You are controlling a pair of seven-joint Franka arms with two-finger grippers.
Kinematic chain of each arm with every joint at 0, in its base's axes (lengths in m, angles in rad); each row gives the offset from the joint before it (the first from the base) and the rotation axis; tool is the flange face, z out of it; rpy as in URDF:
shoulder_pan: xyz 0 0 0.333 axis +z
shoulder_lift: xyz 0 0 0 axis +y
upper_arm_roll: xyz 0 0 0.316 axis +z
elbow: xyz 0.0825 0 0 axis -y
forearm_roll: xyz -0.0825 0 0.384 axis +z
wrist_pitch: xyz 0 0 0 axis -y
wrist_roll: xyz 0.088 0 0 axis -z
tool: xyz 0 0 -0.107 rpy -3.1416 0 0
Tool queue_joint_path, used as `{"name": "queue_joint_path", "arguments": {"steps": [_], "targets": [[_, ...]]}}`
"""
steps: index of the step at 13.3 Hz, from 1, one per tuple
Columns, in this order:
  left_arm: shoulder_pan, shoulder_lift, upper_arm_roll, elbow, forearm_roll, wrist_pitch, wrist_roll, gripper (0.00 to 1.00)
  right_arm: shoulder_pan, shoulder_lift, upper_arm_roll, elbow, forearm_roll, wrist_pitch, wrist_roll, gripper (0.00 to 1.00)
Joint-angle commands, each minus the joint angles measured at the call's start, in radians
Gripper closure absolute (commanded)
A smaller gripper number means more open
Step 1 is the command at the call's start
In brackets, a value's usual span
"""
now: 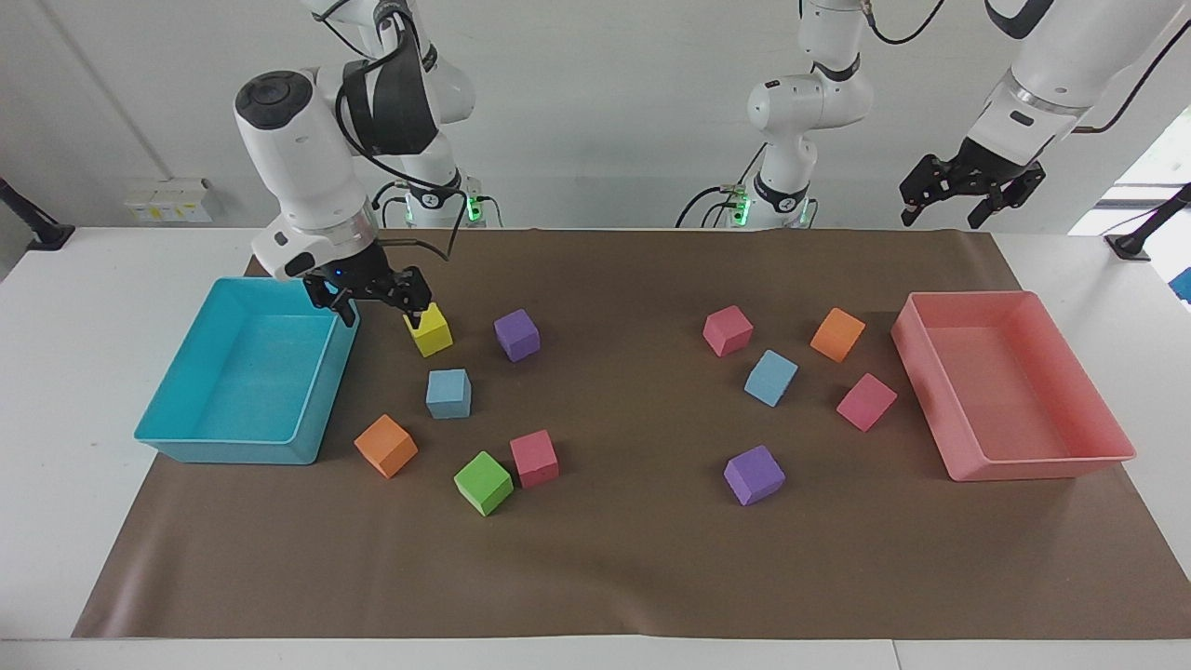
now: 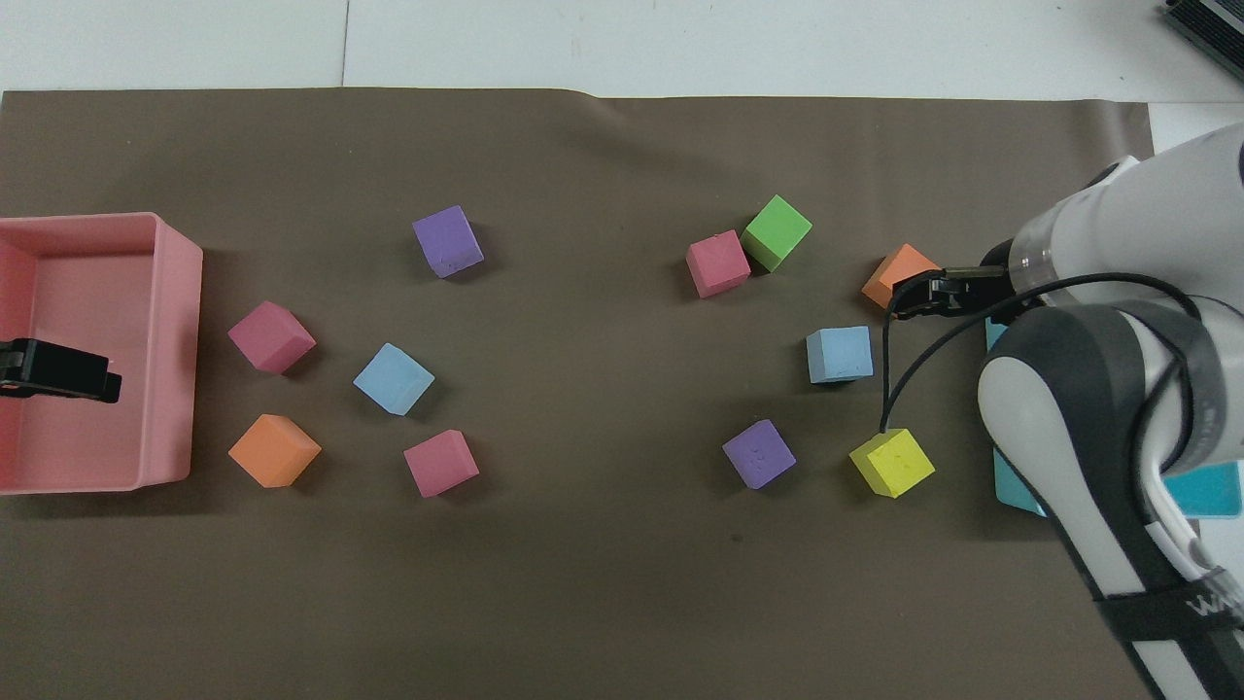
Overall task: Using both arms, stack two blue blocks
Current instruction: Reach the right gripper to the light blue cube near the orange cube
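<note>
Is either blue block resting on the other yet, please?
No: one blue block and the other blue block lie apart on the mat.

Turquoise tray (image 2: 1020,491) mostly arm-covered

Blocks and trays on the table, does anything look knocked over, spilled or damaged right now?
Nothing stands out. All the coloured cubes, including both blue blocks, sit flat and separate on the brown mat; the turquoise tray and pink tray stand upright.
</note>
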Motion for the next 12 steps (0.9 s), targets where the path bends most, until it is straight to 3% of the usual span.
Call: {"name": "queue_joint_path", "arguments": {"steps": [1, 12], "targets": [[0.009, -0.005, -0.006, 0.005, -0.008, -0.004, 0.006, 0.0, 0.004, 0.029, 0.002, -0.044, 0.011, 0.084, 0.009, 0.0], [0.012, -0.007, -0.006, 0.004, -0.008, -0.011, 0.007, 0.0, 0.046, 0.147, 0.003, -0.202, 0.012, 0.348, -0.026, 0.0]]}}
